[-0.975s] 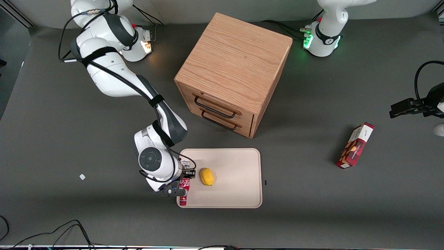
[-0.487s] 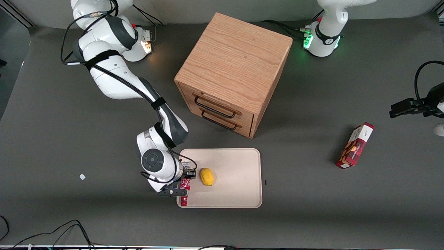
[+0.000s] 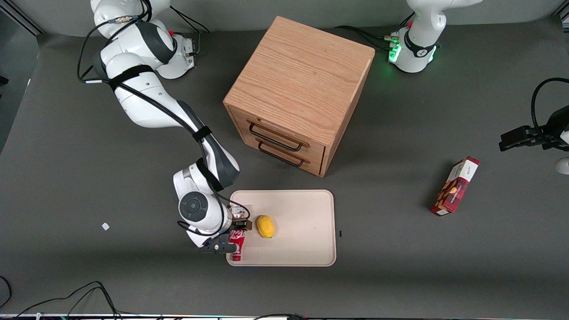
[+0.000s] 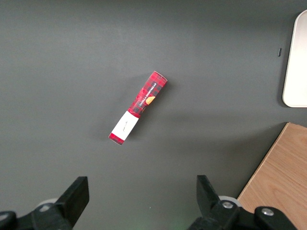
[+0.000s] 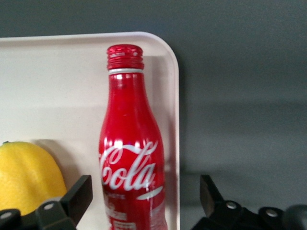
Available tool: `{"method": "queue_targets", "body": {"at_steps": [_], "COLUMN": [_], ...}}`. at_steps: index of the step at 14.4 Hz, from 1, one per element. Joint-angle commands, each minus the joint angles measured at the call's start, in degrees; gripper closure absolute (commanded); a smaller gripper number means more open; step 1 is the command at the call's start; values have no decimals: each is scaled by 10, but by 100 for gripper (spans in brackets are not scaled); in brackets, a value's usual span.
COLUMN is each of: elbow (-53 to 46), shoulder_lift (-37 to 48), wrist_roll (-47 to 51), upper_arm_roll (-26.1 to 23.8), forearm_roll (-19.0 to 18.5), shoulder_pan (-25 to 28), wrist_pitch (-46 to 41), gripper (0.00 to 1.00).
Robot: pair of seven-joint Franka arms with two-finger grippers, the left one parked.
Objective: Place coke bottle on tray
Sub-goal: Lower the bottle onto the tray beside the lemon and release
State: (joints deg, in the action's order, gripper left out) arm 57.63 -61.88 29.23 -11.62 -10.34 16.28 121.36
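My gripper [image 5: 144, 199] jaws spread, released; coke bottle [image 5: 130, 153] lies along tray [image 5: 62, 86] edge near its corner, beside lemon [image 5: 26, 175]. Retreat straight up, no nudging.

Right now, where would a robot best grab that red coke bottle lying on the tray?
Probably the wide body at the lettering, from straight above, fingers across its width. The coke bottle lies flat along the tray's rim with a lemon close beside, and its neck tapers. The gripper hangs open over it.
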Motion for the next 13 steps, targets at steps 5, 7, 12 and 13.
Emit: {"method": "queue_targets", "body": {"at_steps": [5, 7, 12, 13], "elbow": [-16, -16, -16, -16], "shoulder_lift": [-5, -4, 9, 18], "wrist_roll": [-4, -3, 2, 2], "upper_arm_roll": [8, 8, 7, 5], "forearm_roll": [-9, -9, -3, -1], "shoulder_pan": [7, 7, 5, 4], "wrist_pitch": [-4, -4, -16, -30], "gripper": [0, 0, 0, 0]}}
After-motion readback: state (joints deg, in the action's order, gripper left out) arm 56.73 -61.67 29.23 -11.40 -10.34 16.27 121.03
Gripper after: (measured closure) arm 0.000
